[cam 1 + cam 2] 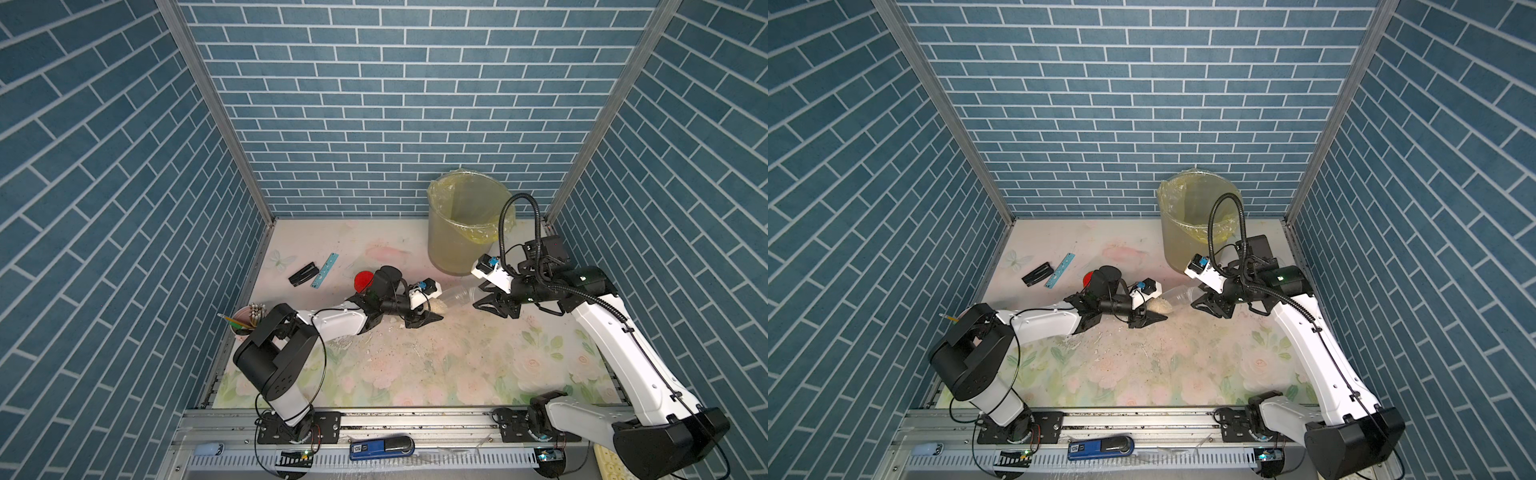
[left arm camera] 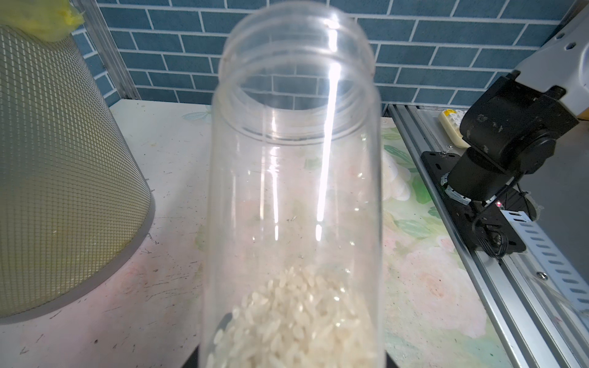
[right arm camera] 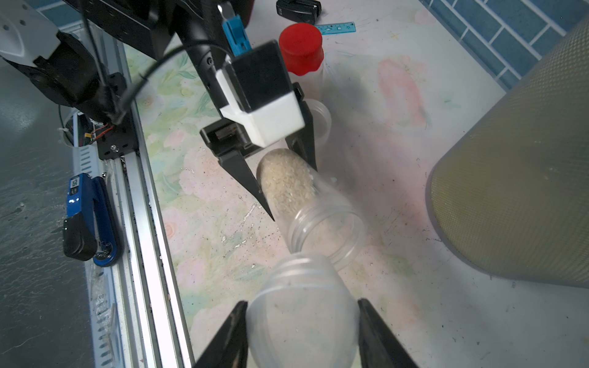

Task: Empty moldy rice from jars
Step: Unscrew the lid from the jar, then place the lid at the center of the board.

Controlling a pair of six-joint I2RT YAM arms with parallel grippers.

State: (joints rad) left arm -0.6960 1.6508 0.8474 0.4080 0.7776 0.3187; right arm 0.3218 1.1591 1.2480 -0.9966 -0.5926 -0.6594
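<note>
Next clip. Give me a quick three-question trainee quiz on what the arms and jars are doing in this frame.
1. True or false: the jar in the left gripper has a lid on.
2. Where does the rice in that jar sit? A) mostly at the closed end, between the gripper's fingers B) all poured into the bin C) heaped at the mouth
3. What colour is the cap on the upright jar beside the left arm?

Key
1. False: its mouth is open, and the right gripper grips a whitish lid.
2. A
3. Red
</note>
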